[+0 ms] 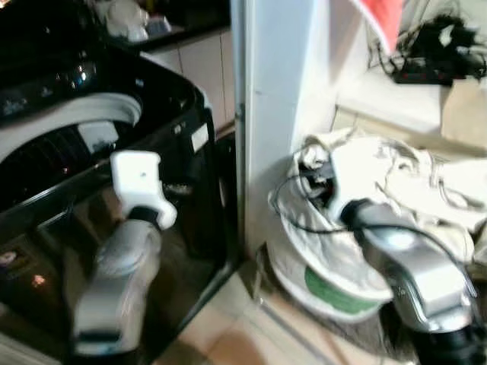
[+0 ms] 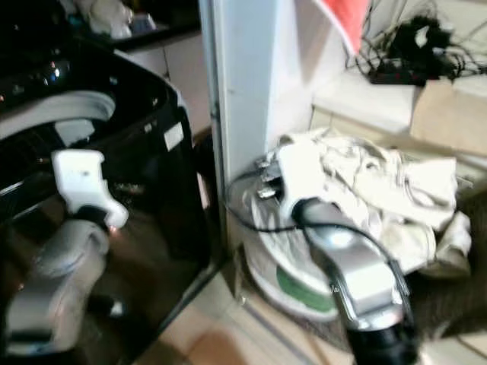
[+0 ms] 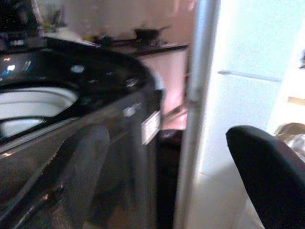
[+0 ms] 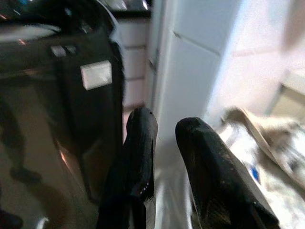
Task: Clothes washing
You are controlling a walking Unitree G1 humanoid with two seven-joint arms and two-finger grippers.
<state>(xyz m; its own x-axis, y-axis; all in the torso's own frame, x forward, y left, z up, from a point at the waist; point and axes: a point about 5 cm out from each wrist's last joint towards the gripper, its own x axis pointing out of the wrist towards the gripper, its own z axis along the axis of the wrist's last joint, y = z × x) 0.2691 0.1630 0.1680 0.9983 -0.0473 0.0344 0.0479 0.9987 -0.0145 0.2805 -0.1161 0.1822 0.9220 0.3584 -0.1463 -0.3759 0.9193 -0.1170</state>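
Observation:
A black top-loading washing machine stands at the left, its lid up and the white drum rim showing. A heap of cream clothes fills a white basket on the floor to the right. My left arm is raised in front of the machine's dark front; in the left wrist view its gripper is open and empty beside the machine's corner. My right arm reaches over the near edge of the clothes. Its gripper is shut with nothing between the fingers.
A white tiled wall end stands between the machine and the basket. Behind the clothes is a low shelf with black cables and a cardboard box. A red cloth hangs at the top. Tiled floor lies in front.

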